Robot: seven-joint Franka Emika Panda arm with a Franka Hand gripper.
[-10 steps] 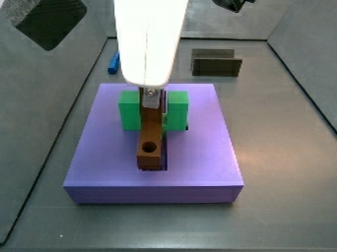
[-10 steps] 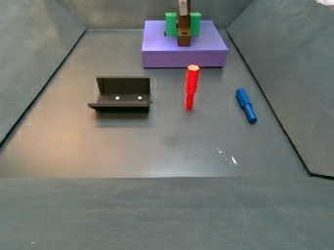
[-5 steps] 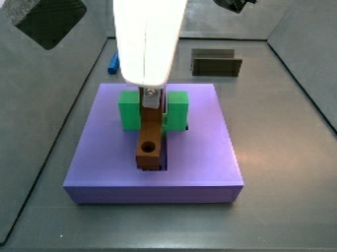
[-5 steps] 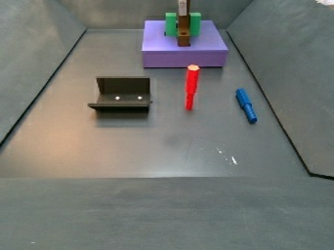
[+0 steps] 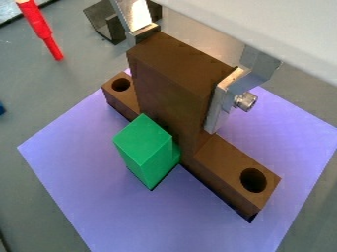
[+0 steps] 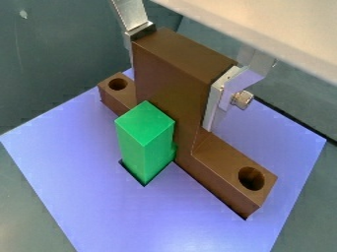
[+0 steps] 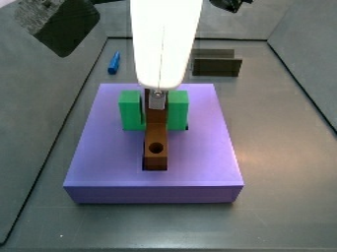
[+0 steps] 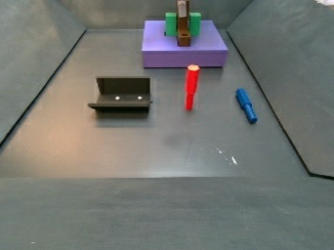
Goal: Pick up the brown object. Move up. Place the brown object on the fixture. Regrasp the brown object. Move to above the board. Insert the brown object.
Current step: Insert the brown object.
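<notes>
The brown object point(image 7: 157, 138) sits in the central slot of the purple board point(image 7: 198, 169), with its round hole toward the front. In both wrist views its upright part point(image 5: 171, 94) point(image 6: 174, 94) stands between my silver fingers point(image 5: 230, 96), and its low bar lies in the slot. My gripper point(image 7: 156, 98) is over the board, shut on the brown object. It also shows in both wrist views point(image 5: 184, 57) point(image 6: 180, 57). The green block point(image 7: 129, 110) point(image 6: 145, 138) stands right beside the brown object. The dark fixture point(image 8: 121, 95) point(image 7: 216, 65) stands empty on the floor, apart from the board.
A red peg point(image 8: 190, 88) stands upright on the floor between the fixture and a blue peg point(image 8: 245, 105), which lies flat. The board point(image 8: 204, 57) sits at the far end of the walled grey floor. The red peg shows in a wrist view point(image 5: 45, 30).
The arm has stayed at the same height over the board. The brown object still sits in the slot as it did before.
</notes>
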